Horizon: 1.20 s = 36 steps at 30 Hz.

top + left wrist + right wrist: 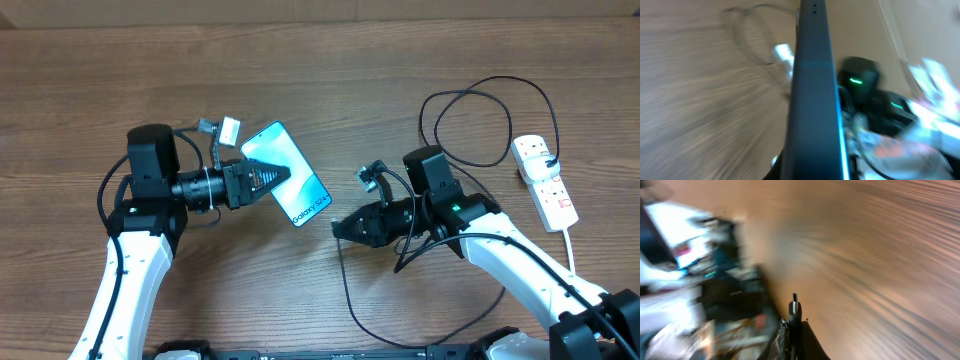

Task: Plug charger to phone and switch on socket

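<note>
Here, near the middle of the overhead view, the left hand (262, 178) is closed on the upper-left end of the phone (292, 182), with its dark fingers lying over the screen. The phone slants toward the lower right, and its "Galaxy S24+" end is free. In the left wrist view the phone (812, 85) appears edge-on as a dark vertical band through the centre of the frame; everything else there is blurred. Just to the lower right of that free end, near but apart, is the tip of the right hand (337, 225), pointing left. It is clamped on the charger (345, 285) at its connector (794, 306), whose metal tip sticks up past the fingers in the right wrist view. From that hand the black cable drops toward the bottom edge. The socket (545, 182) lies on the surface (400, 60) at the far right, well apart from the 2 hands.
</note>
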Tool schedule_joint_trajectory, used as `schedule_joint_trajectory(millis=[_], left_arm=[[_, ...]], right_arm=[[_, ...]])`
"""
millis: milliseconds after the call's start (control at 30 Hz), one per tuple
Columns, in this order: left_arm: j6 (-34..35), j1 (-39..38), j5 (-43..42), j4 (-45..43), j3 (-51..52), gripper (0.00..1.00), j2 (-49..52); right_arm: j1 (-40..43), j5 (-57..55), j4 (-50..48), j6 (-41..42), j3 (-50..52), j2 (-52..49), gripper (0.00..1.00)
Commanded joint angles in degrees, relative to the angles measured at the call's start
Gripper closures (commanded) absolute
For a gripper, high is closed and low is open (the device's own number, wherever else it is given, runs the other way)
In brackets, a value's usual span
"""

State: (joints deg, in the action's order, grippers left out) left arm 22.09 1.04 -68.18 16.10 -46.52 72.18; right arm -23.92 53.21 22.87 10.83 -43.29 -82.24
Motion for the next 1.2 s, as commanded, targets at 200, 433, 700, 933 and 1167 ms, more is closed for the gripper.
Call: schedule_joint_trajectory(millis=[200, 433, 700, 933, 1167], left_arm=[[-4.4, -7.2, 14.0, 8.8, -0.3, 0.96, 3.8], [-6.6, -8.7, -1.9, 2.1, -0.3, 0.96, 9.1], [-6.7, -8.7, -1.9, 2.0, -0.3, 0.96, 10.1], [-5.0, -8.8, 1.4, 2.1, -0.3, 0.96, 10.1], [-2.8, -8.8, 5.5, 2.0, -0.3, 0.96, 10.1]], right_arm=[[0.3, -34.1, 7.5, 1.4, -1.0, -0.1, 0.96], [0.3, -27.8, 5.3, 1.4, -1.0, -0.1, 0.96], [0.3, -13.7, -1.2, 1.4, -1.0, -0.1, 0.96], [0.3, -11.1, -3.4, 3.1, -1.0, -0.1, 0.96], [0.3, -4.9, -4.3, 3.1, -1.0, -0.1, 0.96]])
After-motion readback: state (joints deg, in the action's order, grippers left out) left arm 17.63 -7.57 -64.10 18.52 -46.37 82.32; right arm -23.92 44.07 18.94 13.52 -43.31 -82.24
